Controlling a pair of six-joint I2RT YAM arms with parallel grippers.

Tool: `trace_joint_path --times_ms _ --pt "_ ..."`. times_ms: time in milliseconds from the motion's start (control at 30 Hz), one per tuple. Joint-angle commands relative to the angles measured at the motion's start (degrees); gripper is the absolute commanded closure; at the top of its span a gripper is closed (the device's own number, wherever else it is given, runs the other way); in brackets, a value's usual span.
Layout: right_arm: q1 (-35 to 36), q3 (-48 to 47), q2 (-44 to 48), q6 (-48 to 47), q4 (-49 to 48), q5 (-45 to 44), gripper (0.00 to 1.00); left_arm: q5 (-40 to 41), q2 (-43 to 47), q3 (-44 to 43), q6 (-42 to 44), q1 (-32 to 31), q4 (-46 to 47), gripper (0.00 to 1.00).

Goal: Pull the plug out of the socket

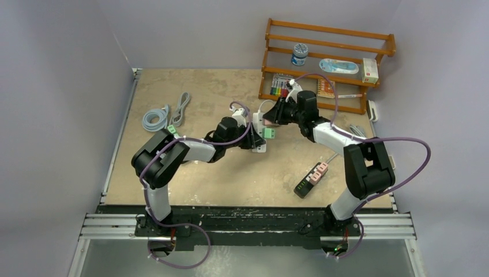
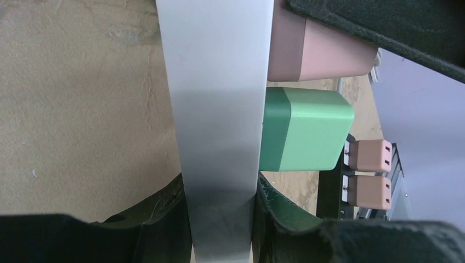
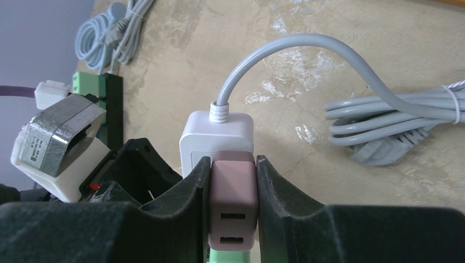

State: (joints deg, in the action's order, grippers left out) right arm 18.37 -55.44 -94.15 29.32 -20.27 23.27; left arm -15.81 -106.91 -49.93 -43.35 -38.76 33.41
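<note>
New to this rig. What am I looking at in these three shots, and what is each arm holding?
Two small robot arms are bolted at the near edge of a table. The overhead view comes from a fixed camera above and behind them; the other two come from cameras on the wrists, looking along each arm's jaws.

The right gripper is shut on a pink plug that sits in a white power strip with a grey cord. The left gripper has its jaws on either side of the strip's body; a green plug sits beside the pink one.

Also on the table: coiled grey cables, a black strip with pink plugs, and a wooden rack at the back.
</note>
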Motion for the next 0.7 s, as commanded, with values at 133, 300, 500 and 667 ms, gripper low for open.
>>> trace_joint_path --times_ms 133,300,500,667 --pt "9.0 -10.8 9.6 -17.3 4.7 -16.9 1.0 3.6 -0.6 -2.9 1.0 -0.3 -7.0 1.0" --pt "14.7 -10.8 12.9 -20.7 3.2 -32.9 1.0 4.5 -2.0 -4.2 1.4 -0.3 -10.1 1.0" --pt "16.7 -9.3 14.6 -18.1 -0.8 -32.4 1.0 3.6 -2.5 -4.0 1.9 0.5 -12.4 1.0" --pt "11.1 -16.4 6.4 -14.1 -1.3 -13.6 1.0 -3.7 0.5 -3.0 5.6 0.2 -11.5 1.0"
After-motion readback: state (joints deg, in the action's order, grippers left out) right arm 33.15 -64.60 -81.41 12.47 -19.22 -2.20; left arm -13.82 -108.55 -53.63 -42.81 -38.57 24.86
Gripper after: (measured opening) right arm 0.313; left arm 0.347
